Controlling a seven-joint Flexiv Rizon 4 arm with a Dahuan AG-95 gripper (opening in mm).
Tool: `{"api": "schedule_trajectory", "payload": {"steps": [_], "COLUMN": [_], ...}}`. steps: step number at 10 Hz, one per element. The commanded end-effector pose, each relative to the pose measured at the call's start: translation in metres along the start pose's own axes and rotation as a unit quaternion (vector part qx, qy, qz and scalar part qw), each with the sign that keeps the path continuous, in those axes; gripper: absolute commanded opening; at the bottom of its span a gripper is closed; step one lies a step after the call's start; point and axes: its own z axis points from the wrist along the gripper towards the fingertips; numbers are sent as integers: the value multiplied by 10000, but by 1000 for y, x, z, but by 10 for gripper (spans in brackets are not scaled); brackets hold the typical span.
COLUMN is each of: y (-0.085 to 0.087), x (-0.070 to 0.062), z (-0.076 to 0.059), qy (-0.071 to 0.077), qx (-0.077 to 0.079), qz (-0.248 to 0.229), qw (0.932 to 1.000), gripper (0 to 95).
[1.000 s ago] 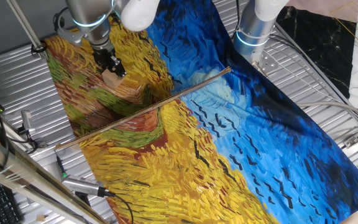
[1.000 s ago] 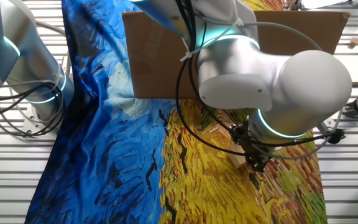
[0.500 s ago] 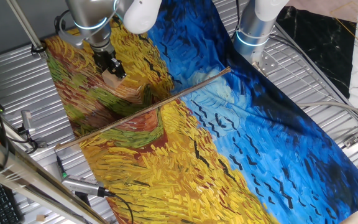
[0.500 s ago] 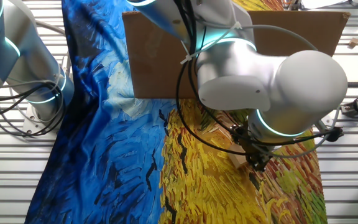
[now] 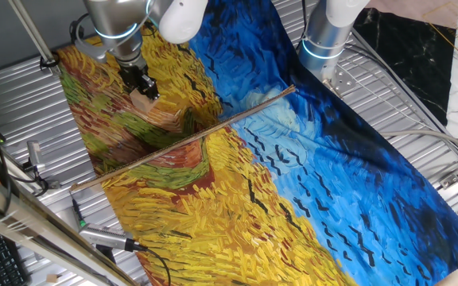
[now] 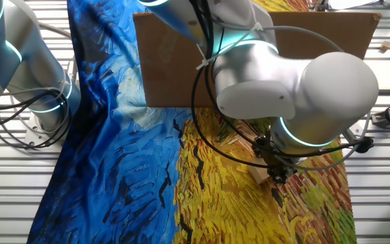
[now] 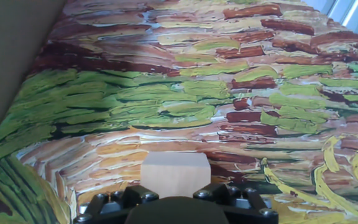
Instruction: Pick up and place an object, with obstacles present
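Wooden cube (image 7: 175, 175) clamped between hand (image 7: 176, 194) fingers.

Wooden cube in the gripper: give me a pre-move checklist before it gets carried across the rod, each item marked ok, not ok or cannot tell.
1. Gripper is at the wooden cube, fingers either side: ok.
2. Jaws firmly clamped on the cube: cannot tell; the hand view shows only the finger bases beside it.
3. Cube lifted off the painted cloth: cannot tell; it looks at or very near the cloth.
4. Rod lies apart from the cube, straight across the cloth: ok.
5. Cube high enough to pass over the rod: not ok yet, judging by how low the gripper sits.
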Motion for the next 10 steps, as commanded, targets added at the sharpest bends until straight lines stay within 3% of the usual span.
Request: {"api": "schedule_trajectory", "payload": {"steps": [1, 6, 10], "y": [0, 2, 11], "x": [0, 0, -2], "z": [0, -10, -45], "qy": [4, 7, 92], "qx": [-10, -26, -64], "qz": [-14, -127, -163], "qw": [10000, 9999, 9998], "gripper": [0, 0, 0]}}
